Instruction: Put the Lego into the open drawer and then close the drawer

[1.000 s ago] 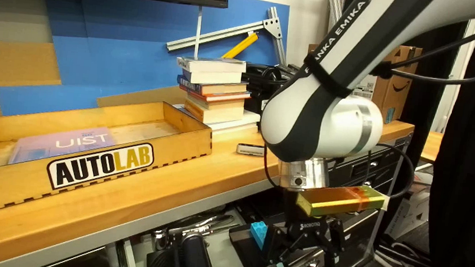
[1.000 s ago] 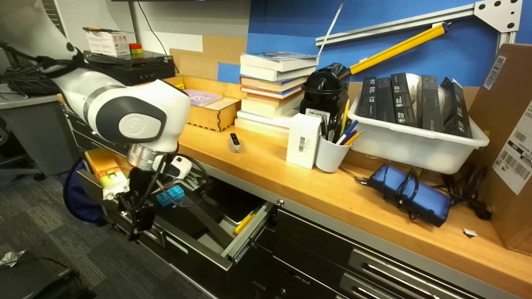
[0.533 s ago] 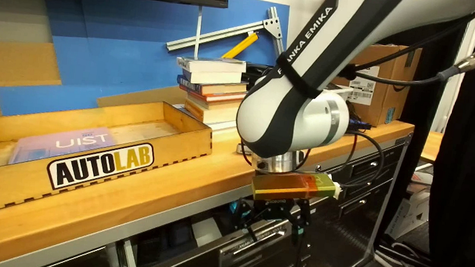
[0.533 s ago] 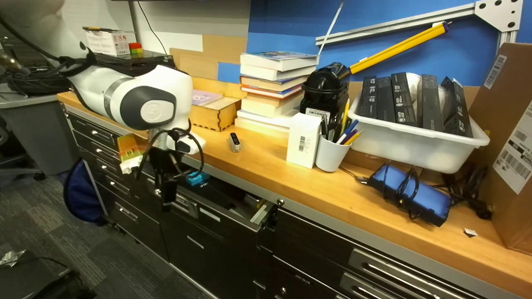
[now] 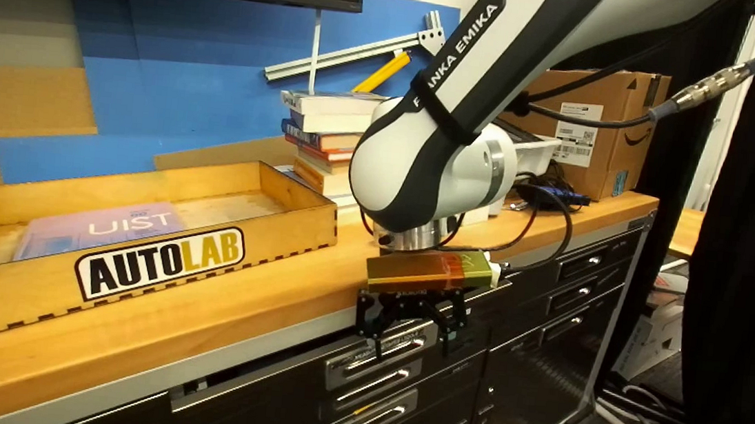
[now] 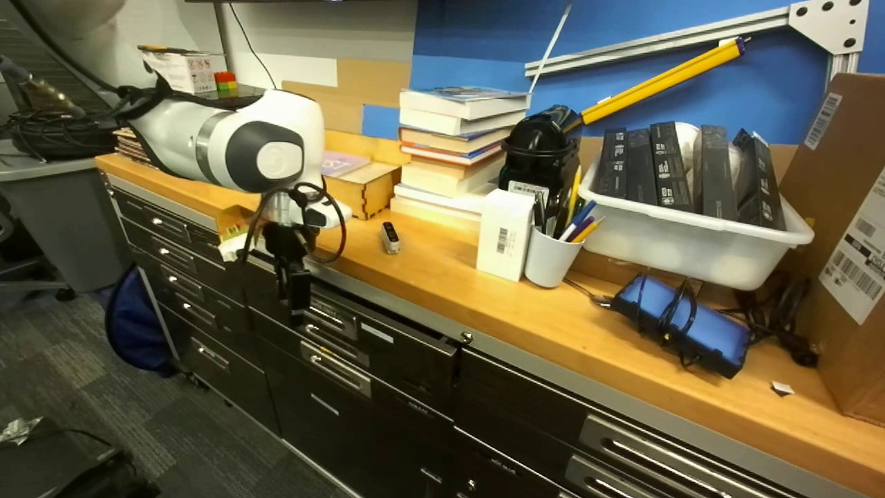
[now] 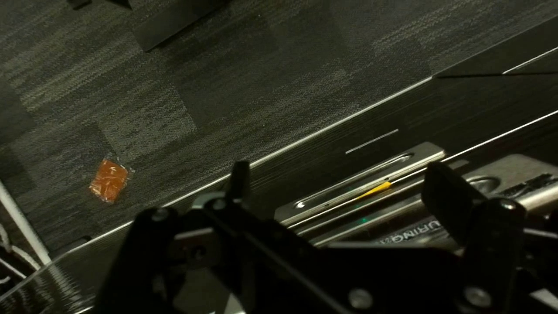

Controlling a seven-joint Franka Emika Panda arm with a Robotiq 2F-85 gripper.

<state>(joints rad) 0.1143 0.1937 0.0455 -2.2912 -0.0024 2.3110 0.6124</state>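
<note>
The Lego is hidden in the frames of now. The black drawer (image 5: pixel 248 407) with its silvery pull strip is almost shut under the worktop; a narrow dark gap shows along its top edge. It also shows nearly shut in an exterior view (image 6: pixel 411 360). My gripper (image 5: pixel 411 352) is open and empty, at the drawer's front by its pull; whether it touches the drawer I cannot tell. It also shows in an exterior view (image 6: pixel 296 304). In the wrist view my open gripper (image 7: pixel 340 178) has its fingers wide apart, with silvery pull strips behind them.
The wooden worktop (image 6: pixel 442 290) overhangs the drawer. On it are an AUTOLAB tray (image 5: pixel 207 258), a book stack (image 6: pixel 456 152), a small grey oblong object (image 6: pixel 390 237), a white cup (image 6: pixel 550 256) and a white bin (image 6: pixel 691 242). Below is another drawer pull (image 5: pixel 367 422).
The arm has moved toward the cabinet, and the drawer has slid inward from wide open to almost shut. The Lego, seen inside the drawer before, has gone out of sight.
</note>
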